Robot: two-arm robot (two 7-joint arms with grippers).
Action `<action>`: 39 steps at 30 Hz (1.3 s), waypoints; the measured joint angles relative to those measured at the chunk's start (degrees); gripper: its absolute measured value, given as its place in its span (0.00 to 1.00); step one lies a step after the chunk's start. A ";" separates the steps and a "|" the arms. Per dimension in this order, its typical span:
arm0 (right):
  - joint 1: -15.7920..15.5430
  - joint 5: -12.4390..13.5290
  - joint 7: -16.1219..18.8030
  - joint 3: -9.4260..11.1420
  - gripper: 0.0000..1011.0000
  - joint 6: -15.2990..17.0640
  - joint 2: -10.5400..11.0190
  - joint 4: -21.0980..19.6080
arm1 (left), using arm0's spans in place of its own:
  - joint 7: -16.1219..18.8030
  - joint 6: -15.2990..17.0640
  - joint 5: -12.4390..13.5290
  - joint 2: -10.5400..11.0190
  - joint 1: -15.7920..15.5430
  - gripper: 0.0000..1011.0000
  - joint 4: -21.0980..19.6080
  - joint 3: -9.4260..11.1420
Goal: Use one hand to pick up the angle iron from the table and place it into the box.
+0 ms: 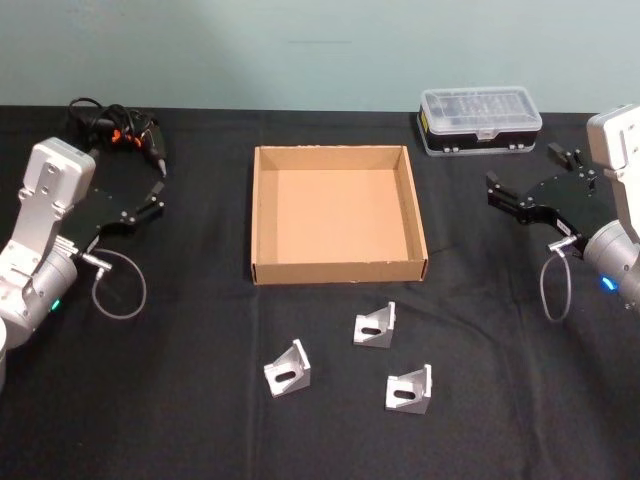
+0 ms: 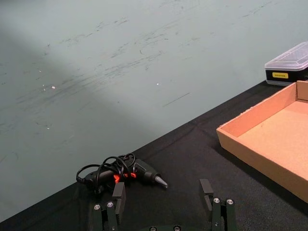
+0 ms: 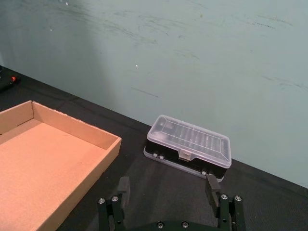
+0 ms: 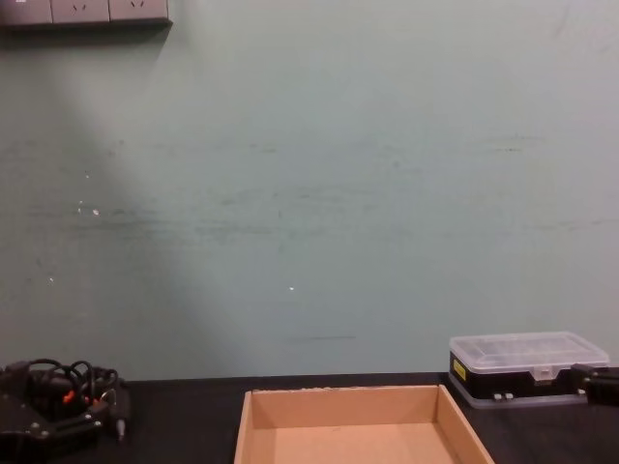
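Now the left gripper (image 1: 155,195) hovers with fingers apart over the left side of the table (image 1: 200,420), pointing inward. Three angle irons lie on the table before the near wall of the box (image 1: 338,272): left angle iron (image 1: 288,368), middle angle iron (image 1: 375,325), right angle iron (image 1: 408,388). The right gripper (image 1: 495,195), also spread open, hovers at the right, arm bent inward; I judge it slightly nearer to the middle angle iron.
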 joint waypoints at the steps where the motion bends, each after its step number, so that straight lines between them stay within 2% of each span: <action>1: 0.00 0.00 0.00 0.00 0.99 0.00 0.00 0.00 | 0.00 0.00 0.00 0.00 0.00 0.99 0.00 0.00; 39: 0.00 0.00 0.00 0.00 0.99 0.00 0.00 0.00 | 0.00 0.00 0.00 0.00 0.00 0.99 0.00 0.00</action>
